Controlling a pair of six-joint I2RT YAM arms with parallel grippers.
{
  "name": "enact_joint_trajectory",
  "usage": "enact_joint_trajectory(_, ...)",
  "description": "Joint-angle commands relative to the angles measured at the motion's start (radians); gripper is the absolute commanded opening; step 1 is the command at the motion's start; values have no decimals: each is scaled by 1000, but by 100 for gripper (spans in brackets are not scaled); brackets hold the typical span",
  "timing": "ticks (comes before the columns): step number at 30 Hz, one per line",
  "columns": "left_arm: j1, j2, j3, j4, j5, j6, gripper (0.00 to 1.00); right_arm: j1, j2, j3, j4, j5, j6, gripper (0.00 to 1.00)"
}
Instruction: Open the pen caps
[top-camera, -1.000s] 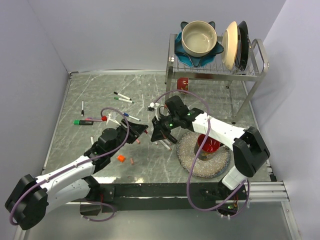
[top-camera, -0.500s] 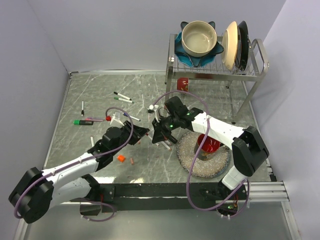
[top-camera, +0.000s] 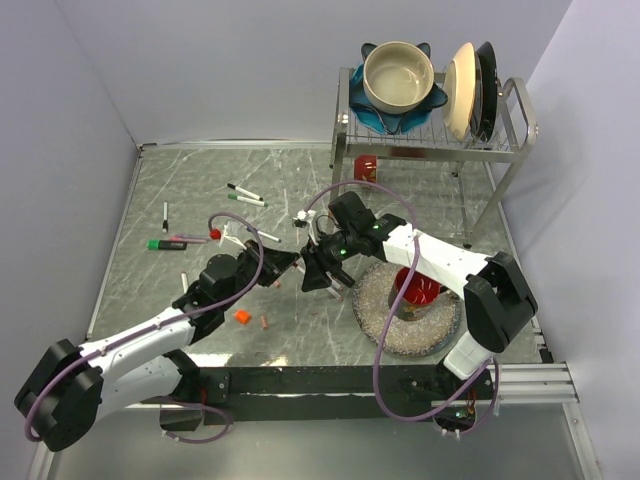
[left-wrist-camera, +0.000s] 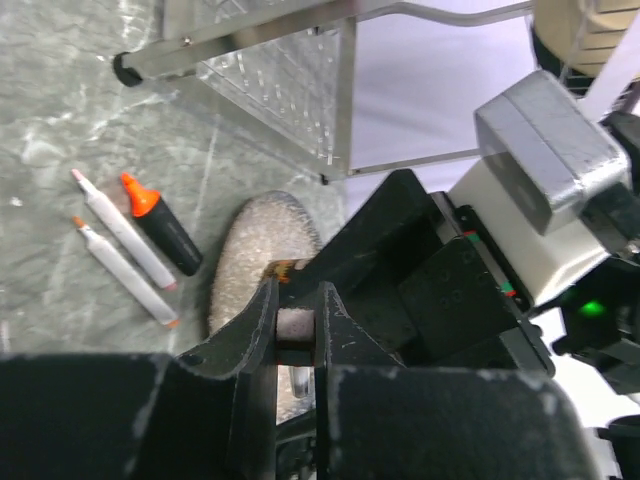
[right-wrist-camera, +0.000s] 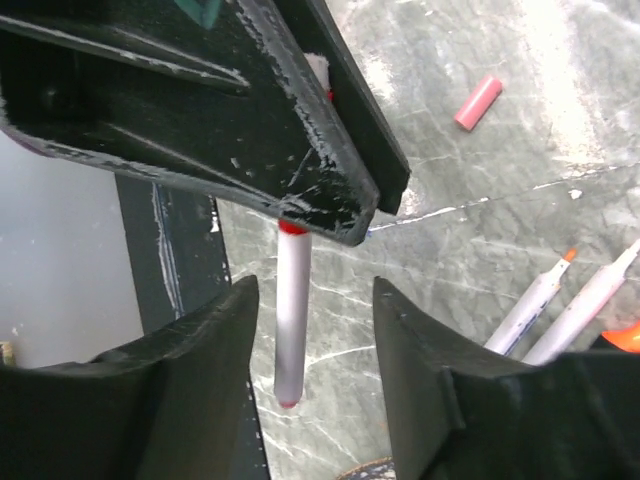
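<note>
My left gripper (left-wrist-camera: 297, 295) is shut on one end of a white marker (right-wrist-camera: 292, 310). In the right wrist view the barrel hangs out from under the left gripper's black jaws (right-wrist-camera: 250, 120), with a red band where it meets them and a red tip at its free end. The held end is hidden, so I cannot tell whether a cap sits on it. My right gripper (right-wrist-camera: 315, 290) stands open around the barrel without touching it. From above the two grippers (top-camera: 283, 266) (top-camera: 318, 272) meet mid-table. Loose pen caps lie nearby: an orange one (top-camera: 241, 316) and a pink one (right-wrist-camera: 477, 102).
Two uncapped white markers (left-wrist-camera: 120, 228) and an orange highlighter (left-wrist-camera: 160, 222) lie beyond the grippers. More markers (top-camera: 245, 195) and a green one (top-camera: 160, 244) lie at the left. A red cup (top-camera: 415, 290) stands on a round mat (top-camera: 385, 325). A dish rack (top-camera: 430, 145) stands behind.
My right gripper has opened and let go of the marker. My left gripper has closed on the marker's other end and now holds it alone.
</note>
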Motion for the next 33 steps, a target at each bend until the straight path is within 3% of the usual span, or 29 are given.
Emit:
enact_joint_trajectory(1,-15,11,-19,125,26,-47,1,0,-11,33,28,-30,15,59)
enact_joint_trajectory(4,-25,17,-13,116,26,-48,1,-5,-22,27,48,-30,38,52)
enact_joint_trajectory(5,-27,17,-13,114,23,-47,1,-6,-23,21,54,-32,41,44)
enact_joint_trajectory(6,-27,15,-11,108,17,-47,1,-5,-23,21,52,-30,47,5)
enact_joint_trajectory(7,-27,-1,-13,82,-5,-47,1,-5,-19,24,45,-18,52,0)
enact_joint_trajectory(9,-10,-56,5,-31,-78,-10,1,-2,-10,39,14,-10,43,0)
enact_joint_trajectory(10,-1,-151,36,-112,-240,-5,1,0,-2,42,9,0,43,0)
enact_joint_trajectory(11,13,-203,48,-292,-316,-7,1,3,-4,44,5,8,40,0)
enact_joint_trajectory(12,68,-257,56,-350,-382,-13,1,10,-2,45,0,16,38,0)
enact_joint_trajectory(14,158,-398,65,-457,-413,-4,1,17,0,53,-10,20,35,0)
enact_joint_trajectory(15,265,-428,70,-513,-393,2,1,20,0,55,-20,23,27,0)
enact_joint_trajectory(19,456,-451,84,-590,-203,38,1,27,-2,55,-20,37,24,0)
enact_joint_trajectory(23,478,-423,58,-572,-113,44,1,27,-8,49,-6,91,32,0)
enact_joint_trajectory(33,479,-325,-11,-601,55,114,1,37,98,96,-46,483,24,5)
